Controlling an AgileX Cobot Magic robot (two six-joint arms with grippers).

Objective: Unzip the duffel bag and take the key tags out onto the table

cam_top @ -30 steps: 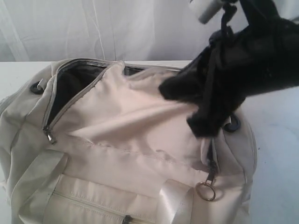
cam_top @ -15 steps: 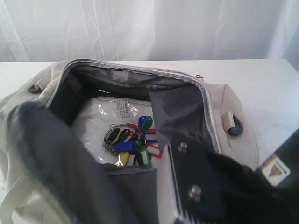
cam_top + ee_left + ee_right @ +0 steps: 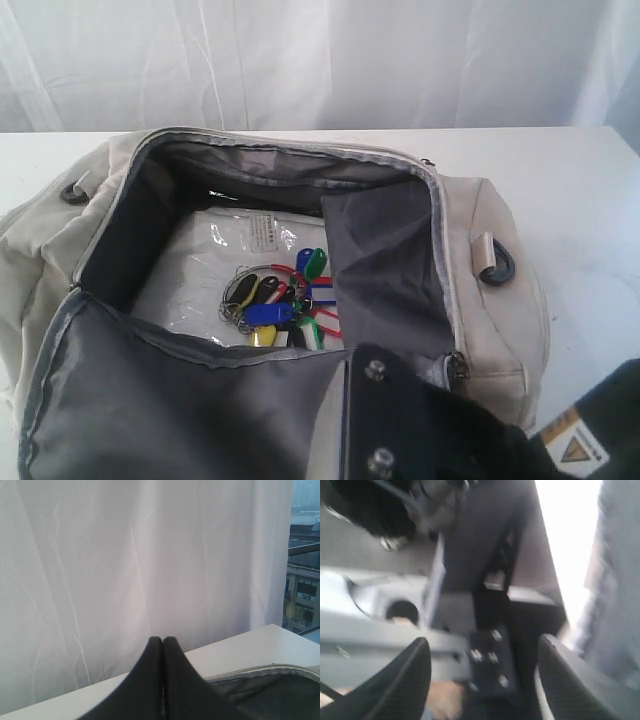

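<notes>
Shifted since the earlier frame: top flap (image 3: 170,410) of the duffel bag (image 3: 490,330), lowered and spread flatter over the near-left side; right arm (image 3: 420,420), sunk toward the near-right corner and off the flap.

Item: the duffel bag. Zip undone, mouth wide open, dark lining showing. Resting on the table (image 3: 580,200).

Item: the key tags (image 3: 280,305). Inside the bag, mid-floor, lying on a clear-wrapped white packet (image 3: 200,260). Not yet on the table. Bunch slightly longer near-to-far than across; metal rings on the left side, coloured tags fanned toward the right and the near end. Nothing on top of them.

Item: right gripper (image 3: 482,645). Jaws well apart, nothing between them; wrist view blurred, bag not made out in it. Arm body seen at the bag's near-right edge, just beside the opening.

Item: left gripper (image 3: 162,640). Jaws pressed together, empty, aimed at the white curtain (image 3: 100,555) with a strip of bag rim below. Not visible in the exterior view.

Relation for the coming move, as judged: tags far and left of the right arm, down inside the mouth; right arm the nearer and already spread for a grasp. Approach likely from above, closing across the short axis of the bunch or on the rings. Risk: catching the packet wrap along with the tags.
</notes>
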